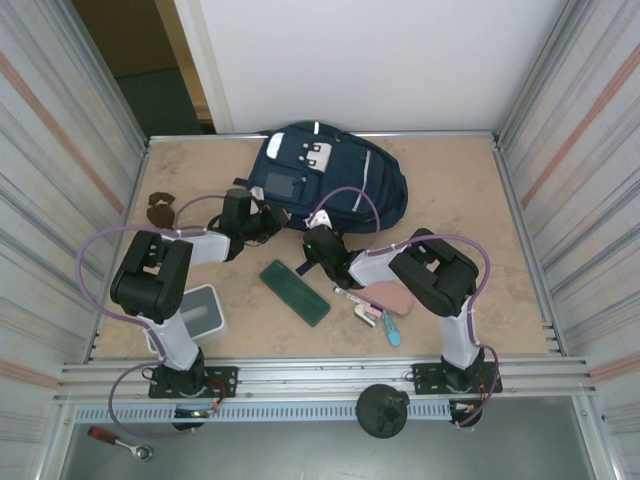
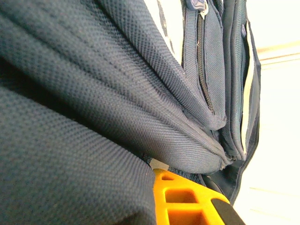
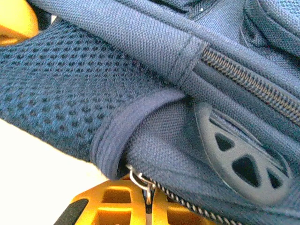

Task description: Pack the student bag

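- The student bag [image 1: 340, 180] is lying flat at the far middle of the desk [image 1: 480, 210]. Its long axis is running roughly left to right, just beyond both arms.
- Its near-left edge is apparently being pinched by the closed left tool [image 1: 262, 222].
- Its near-middle edge is being met by the closed right tool [image 1: 318, 243], the nearer to the zip.
- The zip pull [image 3: 139, 180] is being gripped there, with the track running off down-right.

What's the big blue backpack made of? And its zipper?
The student bag looks like matte navy woven cloth, its fine weave showing up close. One panel is holey mesh. The zipper teeth look dull grey, metal or plastic, hard to tell; the pull ring shines like metal.
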